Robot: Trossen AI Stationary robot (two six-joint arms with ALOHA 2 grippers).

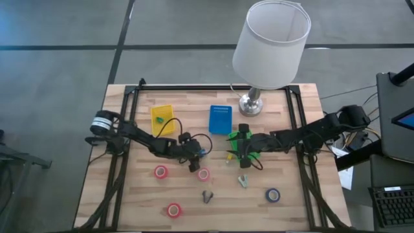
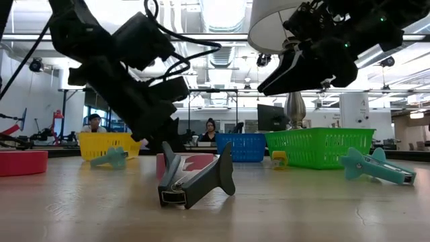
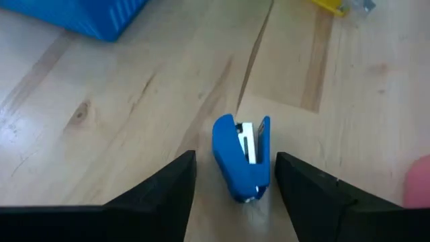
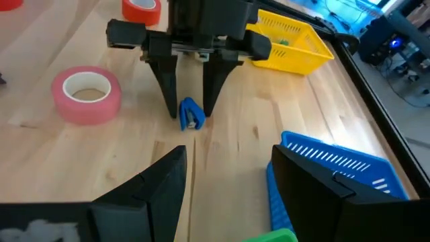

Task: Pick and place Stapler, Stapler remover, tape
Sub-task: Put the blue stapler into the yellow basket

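Here, a slatted pale-wood surface carries a white drum-shaded lamp with a metal foot at its far edge. Beside the lamp, toward the middle of that far edge, sit a blue plastic mesh basket and a yellow one; a green basket shows in the low view. The left gripper hangs at mid-surface, jaws released and straddling a small glossy blue stapler that lies on the wood, not gripped. The right gripper hovers just beside it toward the right edge, jaws spread, holding nothing. Ring-shaped tape rolls lie toward the near edge: a pink one just beside the left gripper, red ones and toward the near-left corner, a blue-purple one toward the near-right. A dark wedge-shaped staple remover sits at the near edge.
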